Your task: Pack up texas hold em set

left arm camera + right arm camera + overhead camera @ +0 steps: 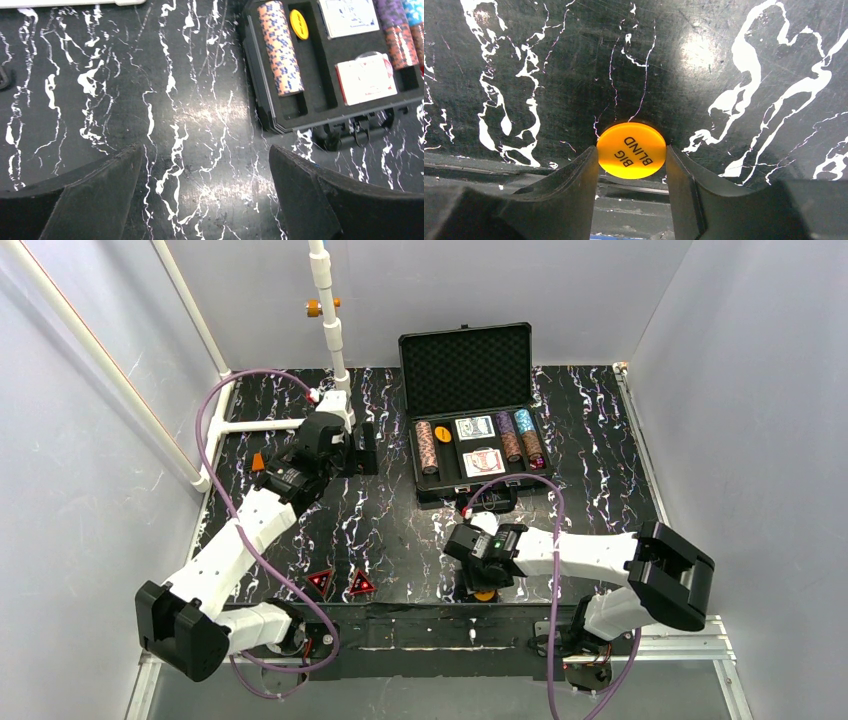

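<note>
My right gripper (631,151) is clamped on the orange BIG BLIND disc (631,142) at the near edge of the bench (574,65), a finger touching each side, though I cannot tell whether the disc rests on the surface or sits just off it. My left gripper (204,150) hangs wide apart over the bench just left of the open black case (465,370), which holds chip stacks (427,445) and two card decks (476,427); two red-black triangles (321,580) lie near the front edge.

Looks like a robotics lab cell: plain pale-grey panel walls (500,280), white plastic pipe frame (325,300), black white-veined marble-pattern tabletop (400,530).
</note>
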Motion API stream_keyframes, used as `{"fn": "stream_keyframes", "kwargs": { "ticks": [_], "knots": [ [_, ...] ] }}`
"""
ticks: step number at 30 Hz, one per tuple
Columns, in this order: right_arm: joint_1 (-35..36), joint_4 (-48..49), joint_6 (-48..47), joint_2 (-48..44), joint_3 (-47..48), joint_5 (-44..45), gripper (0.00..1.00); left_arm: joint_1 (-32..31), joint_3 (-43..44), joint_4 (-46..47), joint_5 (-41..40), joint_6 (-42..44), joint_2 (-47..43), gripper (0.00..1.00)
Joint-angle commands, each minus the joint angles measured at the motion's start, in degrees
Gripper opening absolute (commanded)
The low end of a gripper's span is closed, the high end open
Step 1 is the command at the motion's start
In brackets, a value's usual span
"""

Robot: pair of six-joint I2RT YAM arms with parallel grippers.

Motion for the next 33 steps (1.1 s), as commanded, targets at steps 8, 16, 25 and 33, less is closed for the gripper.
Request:
{"fn": "stream_keyframes", "kwargs": {
  "ticks": [8, 16, 25, 33],
  "knots": [
    [0.5, -3.0, -1.8, -0.3, 4.6, 3.3, 0.15, 0.3, -0.2, -7.1, 8.3, -1.1, -4.0, 0.98],
    [0.5, -1.4, -4.7, -2.1, 6.6, 4.4, 0.15, 0.3, -1.0, -12.1, 15.2, -3.4, -6.2, 0.98],
    [0.5, -3.3, -7.6, -0.8, 11.9, 6.3, 0.15, 0.3, -1.5, -17.8, 16.7, -2.7, -9.9, 0.98],
    [0.3, -3.7, -10.1, 2.0, 18.9, 6.6, 0.15, 0.3, -5.6, -23.1, 15.4, -2.7, -18.3, 0.99]
  ]
}}
